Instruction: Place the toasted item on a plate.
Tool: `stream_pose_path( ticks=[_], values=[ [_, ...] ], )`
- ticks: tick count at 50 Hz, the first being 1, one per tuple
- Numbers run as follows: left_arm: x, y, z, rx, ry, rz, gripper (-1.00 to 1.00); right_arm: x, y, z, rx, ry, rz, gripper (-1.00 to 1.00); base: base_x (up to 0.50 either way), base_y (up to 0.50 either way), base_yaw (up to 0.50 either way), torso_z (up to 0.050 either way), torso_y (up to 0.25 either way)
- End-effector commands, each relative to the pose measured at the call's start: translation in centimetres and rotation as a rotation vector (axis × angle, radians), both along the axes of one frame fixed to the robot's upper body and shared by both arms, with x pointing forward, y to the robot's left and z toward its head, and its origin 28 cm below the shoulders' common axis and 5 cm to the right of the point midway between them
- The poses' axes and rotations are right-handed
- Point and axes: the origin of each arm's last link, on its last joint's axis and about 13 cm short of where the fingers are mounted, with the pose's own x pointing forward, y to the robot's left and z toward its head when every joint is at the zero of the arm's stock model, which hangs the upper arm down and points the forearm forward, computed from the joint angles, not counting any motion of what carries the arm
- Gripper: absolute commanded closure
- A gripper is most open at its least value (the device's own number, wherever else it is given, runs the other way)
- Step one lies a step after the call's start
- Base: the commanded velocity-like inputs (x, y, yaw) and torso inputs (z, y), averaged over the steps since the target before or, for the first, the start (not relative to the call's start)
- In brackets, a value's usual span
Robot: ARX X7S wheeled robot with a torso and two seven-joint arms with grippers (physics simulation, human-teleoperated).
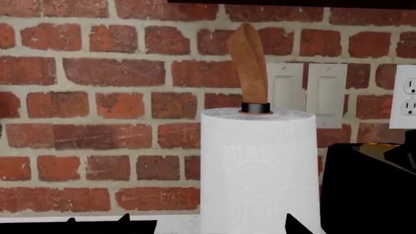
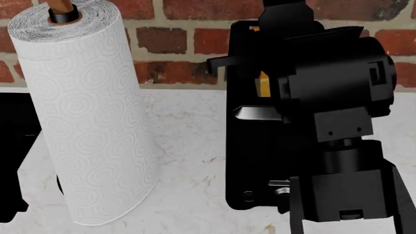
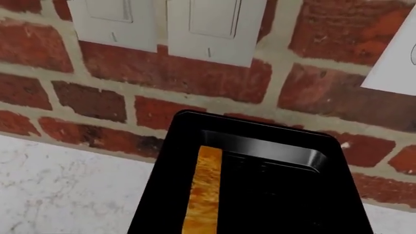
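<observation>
Task judged early: nothing is placed yet. The toast is seen standing on edge in a slot of the toaster, only its top edge showing; an orange sliver of it is also visible in the head view beside the right arm. No plate is seen in any view, so its location can't be given.

The right arm is held over the toaster, its wrist camera looking down into the slots. The right gripper itself shows only as a dark shape in the head view, so open or closed can't be told. The left gripper: only dark tips are glimpsed at the frame edge of its wrist view, possibly its fingers; state can't be told.

Left to do: toast gripped, lifted out, carried to the plate, released.

Materials: toast is thin, flat, mottled orange-gold. Toaster is glossy black, boxy, rounded corners. Paper towel roll is white, embossed, cylindrical, on a brown wooden post. Tabletop is pale speckled stone. Wall is rough red brick with white switch plates.
</observation>
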Motion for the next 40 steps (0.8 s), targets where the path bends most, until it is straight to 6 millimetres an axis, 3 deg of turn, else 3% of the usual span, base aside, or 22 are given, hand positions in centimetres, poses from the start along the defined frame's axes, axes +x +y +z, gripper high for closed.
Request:
stream_pose_path(
  ticks=[1,9,17,30,40],
  values=[
    [0.5,-0.1,0.1,0.006,-0.014,0.0,-1.0,0.3,-0.1,-3.0,-0.041,0.032,-0.016,1.0,0.0,0.0,0.0,0.0,-0.012],
    [0.5,0.0,0.0,0.0,-0.017,0.006,-1.0,-0.2,-0.1,-0.8,-0.014,-0.054,-0.02,1.0,0.0,0.0,0.0,0.0,-0.004],
    [0.4,-0.1,0.0,-0.001,-0.019,0.003,-1.0,-1.9,0.2,2.7,-0.009,-0.181,-0.012,1.0,0.0,0.0,0.0,0.0,0.0],
    [0.3,-0.1,0.5,-0.001,-0.029,0.004,-1.0,-4.5,0.6,6.7,0.008,-0.317,0.025,1.0,0.0,0.0,0.0,0.0,0.0],
    [0.1,-0.1,0.9,0.0,-0.039,0.004,-1.0,-6.0,0.7,8.0,0.012,-0.363,0.038,1.0,0.0,0.0,0.0,0.0,0.0]
  ],
)
